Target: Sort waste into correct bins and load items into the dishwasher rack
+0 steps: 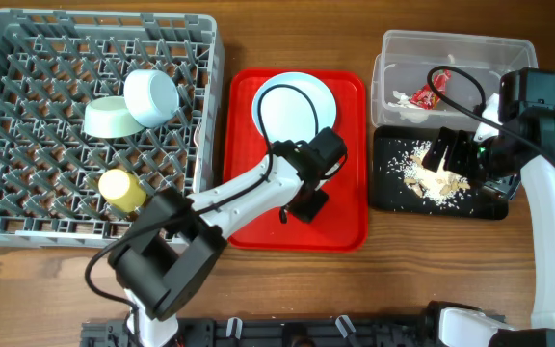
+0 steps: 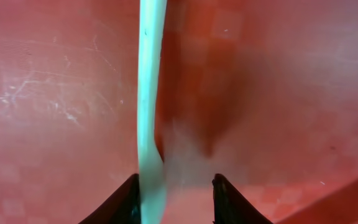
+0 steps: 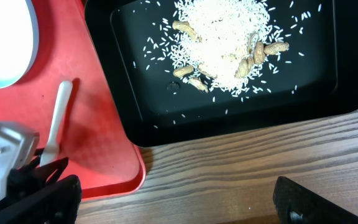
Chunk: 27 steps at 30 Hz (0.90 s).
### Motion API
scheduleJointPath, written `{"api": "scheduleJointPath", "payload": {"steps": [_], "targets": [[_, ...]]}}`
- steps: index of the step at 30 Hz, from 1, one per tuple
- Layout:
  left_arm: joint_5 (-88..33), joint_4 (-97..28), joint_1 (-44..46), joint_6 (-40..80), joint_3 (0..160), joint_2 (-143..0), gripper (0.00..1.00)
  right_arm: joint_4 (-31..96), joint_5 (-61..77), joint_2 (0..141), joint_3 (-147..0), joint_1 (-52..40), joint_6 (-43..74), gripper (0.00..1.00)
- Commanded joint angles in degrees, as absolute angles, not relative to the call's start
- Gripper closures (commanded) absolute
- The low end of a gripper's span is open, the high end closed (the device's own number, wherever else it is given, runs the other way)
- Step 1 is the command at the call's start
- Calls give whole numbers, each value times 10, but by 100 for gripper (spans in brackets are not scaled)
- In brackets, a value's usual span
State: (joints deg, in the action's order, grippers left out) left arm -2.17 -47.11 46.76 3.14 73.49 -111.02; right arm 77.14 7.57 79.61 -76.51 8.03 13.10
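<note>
left claw (image 2: 176, 186) partly open at frame bottom, straddling white utensil (image 2: 149, 93) on red tray (image 2: 278, 93), not clamped. right claw (image 3: 179, 205) spread wide, empty, over table (image 3: 229, 168).

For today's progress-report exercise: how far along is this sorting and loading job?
Done: blue bowl, green bowl and cup in rack; wrapper in tub; rice in black tray. In hand: left gripper straddles a utensil on the red tray. Left: that utensil and the plate.
</note>
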Motion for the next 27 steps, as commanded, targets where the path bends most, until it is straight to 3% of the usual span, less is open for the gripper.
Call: {"api": "scheduleJointPath", "payload": {"steps": [1,3,5,6,7,20,27], "targets": [[-15,-458,463,37,731,-1138,66,772,68,786,-768,82,121,0],[-14,-454,463,37,731,-1138,69,773,68,786,-768,82,121,0],[-14,-452,463,37,731,-1138,82,773,68,786,-768,82,121,0],[-14,-453,463,37,731,-1138,95,773,68,786,-768,82,121,0],[-14,-453,463,37,731,-1138,96,774,68,786,-768,82,121,0],[45,-498,447,41,772,-981,96,775,67,786,-768,82,120,0],[101,-511,337,50,772,-884,92,775,68,786,-768,82,120,0]]}}
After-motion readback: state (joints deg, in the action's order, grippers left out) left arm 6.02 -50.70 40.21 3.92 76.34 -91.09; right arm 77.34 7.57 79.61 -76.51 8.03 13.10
